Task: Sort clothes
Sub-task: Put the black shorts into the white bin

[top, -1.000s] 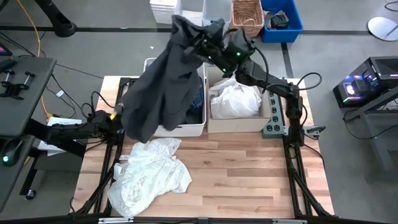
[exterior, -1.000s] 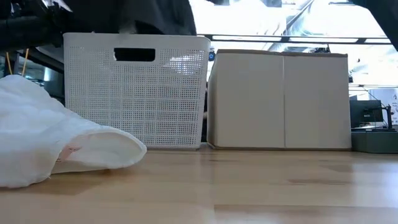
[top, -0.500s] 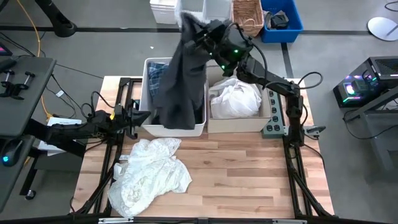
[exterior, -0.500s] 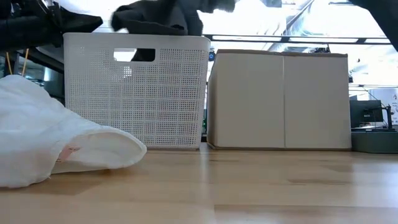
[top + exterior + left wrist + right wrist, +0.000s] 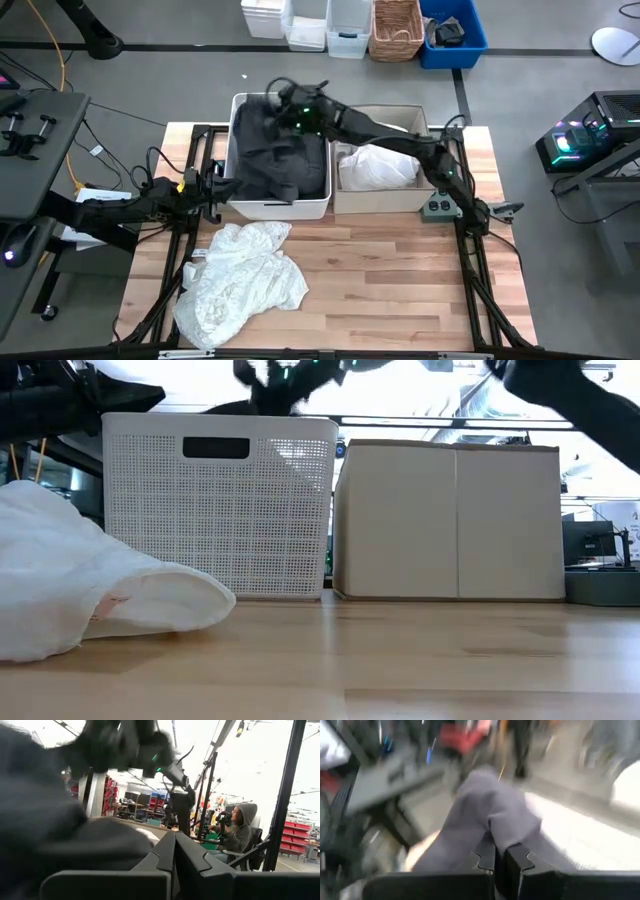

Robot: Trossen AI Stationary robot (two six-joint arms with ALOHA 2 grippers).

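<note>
A dark grey garment [image 5: 272,158] lies bunched in the white slatted basket [image 5: 290,210], covering what is under it. My right gripper [image 5: 292,106] is over the basket's far part, shut on this garment; it also shows in the low view [image 5: 285,380] above the basket's rim. A white garment [image 5: 378,165] fills the tan cardboard box [image 5: 385,200]. Another white garment [image 5: 245,280] lies spread on the table's near left. My left gripper [image 5: 215,187] is shut and empty beside the basket's near left corner. My right gripper pinches a raised fold of the dark grey garment [image 5: 490,827] between its two fingers; one layer or several, I cannot tell. The fingers slant down from the table's right. The rest of the garment lies bunched in the basket below.
The basket [image 5: 220,510] and the cardboard box [image 5: 450,520] stand side by side at the table's far edge. The white garment [image 5: 80,580] takes up the near left. Bare wood shows at the near middle and right. A person in a grey hood [image 5: 240,827] sits beyond the table.
My right gripper has gone down and toward the table's left, still shut on the dark grey garment. The garment, which hung high and spread out over the basket's left side, has swung in and dropped, and now lies bunched inside the basket.
</note>
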